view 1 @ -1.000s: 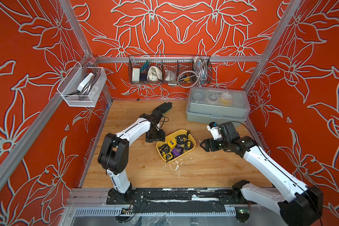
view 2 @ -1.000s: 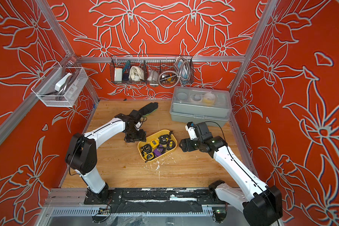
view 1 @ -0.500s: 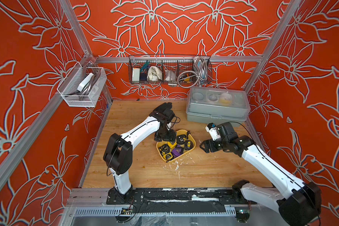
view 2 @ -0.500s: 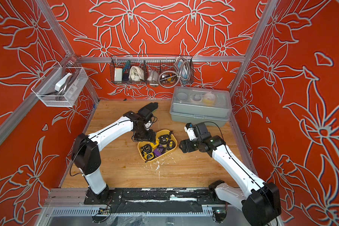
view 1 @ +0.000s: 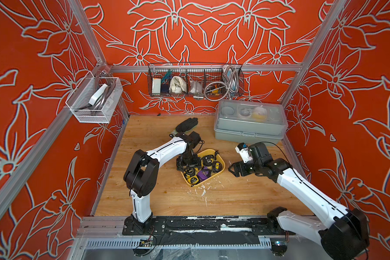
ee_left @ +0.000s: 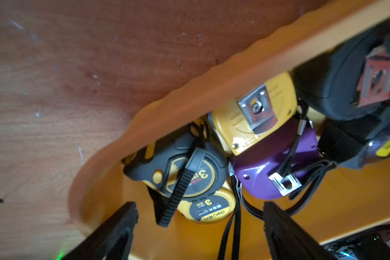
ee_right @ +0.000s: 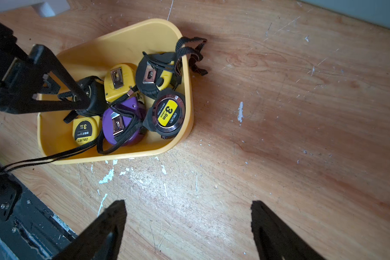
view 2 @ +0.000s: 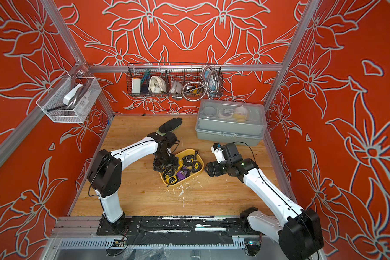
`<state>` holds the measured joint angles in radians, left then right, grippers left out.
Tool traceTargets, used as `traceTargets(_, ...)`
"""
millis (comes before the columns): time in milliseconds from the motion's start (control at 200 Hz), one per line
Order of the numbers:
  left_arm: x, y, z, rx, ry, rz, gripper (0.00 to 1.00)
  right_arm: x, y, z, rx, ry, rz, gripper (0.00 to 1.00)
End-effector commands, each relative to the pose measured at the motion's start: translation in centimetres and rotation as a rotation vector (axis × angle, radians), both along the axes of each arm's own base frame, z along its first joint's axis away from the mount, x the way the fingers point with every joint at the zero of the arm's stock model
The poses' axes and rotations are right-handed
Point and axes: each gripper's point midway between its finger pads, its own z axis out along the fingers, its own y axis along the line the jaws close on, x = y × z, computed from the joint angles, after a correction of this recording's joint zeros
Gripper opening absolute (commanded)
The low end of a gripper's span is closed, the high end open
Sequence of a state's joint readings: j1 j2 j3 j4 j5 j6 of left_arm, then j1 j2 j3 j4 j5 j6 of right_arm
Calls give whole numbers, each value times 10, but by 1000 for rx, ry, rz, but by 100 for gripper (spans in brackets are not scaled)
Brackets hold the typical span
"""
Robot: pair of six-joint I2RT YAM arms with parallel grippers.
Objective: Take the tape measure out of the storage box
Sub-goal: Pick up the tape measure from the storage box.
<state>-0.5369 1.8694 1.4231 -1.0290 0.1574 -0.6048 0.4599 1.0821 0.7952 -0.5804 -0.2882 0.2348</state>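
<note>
The yellow storage box (view 1: 222, 166) (view 2: 200, 167) sits mid-table and holds several tape measures. Among them are a purple one (ee_right: 122, 126) (ee_left: 268, 166), a black-and-yellow one marked 3m (ee_left: 189, 175), a small yellow one (ee_left: 209, 209) and a round black one with a yellow label (ee_right: 168, 112). My left gripper (view 1: 188, 165) (ee_left: 199, 206) hangs open over the box's left part, its fingers (ee_right: 61, 90) dipping in beside the black-and-yellow tape measure, gripping nothing. My right gripper (view 1: 232, 170) (ee_right: 187, 203) stands open above bare wood, right of the box.
A grey case with a clear lid (view 1: 249, 122) stands at the back right. A black glove (view 1: 186, 125) lies behind the left arm. Wire baskets hang on the back wall (view 1: 195, 81) and the left wall (view 1: 95, 101). White flecks (view 1: 203, 191) mark the wood before the box.
My left gripper has swung right, from beside the box's left edge to over its contents, and its jaws have spread wider. The right gripper has barely moved.
</note>
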Motion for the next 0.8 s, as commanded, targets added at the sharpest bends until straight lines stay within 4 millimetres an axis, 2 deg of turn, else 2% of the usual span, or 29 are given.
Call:
traceTargets(0, -4, 17, -16, 118, 42, 19, 91, -3, 3, 2, 33, -17, -7, 89)
traceTargets(270, -1, 29, -39, 202, 78, -19, 91, -9, -5, 4, 29, -27, -30, 89)
traceTargets(476, -8, 49, -56, 298, 112, -129, 82, -12, -8, 8, 28, -37, -39, 90)
traceTargets(796, -16, 47, -68, 280, 164, -200, 75, -7, -6, 11, 31, -41, -42, 90)
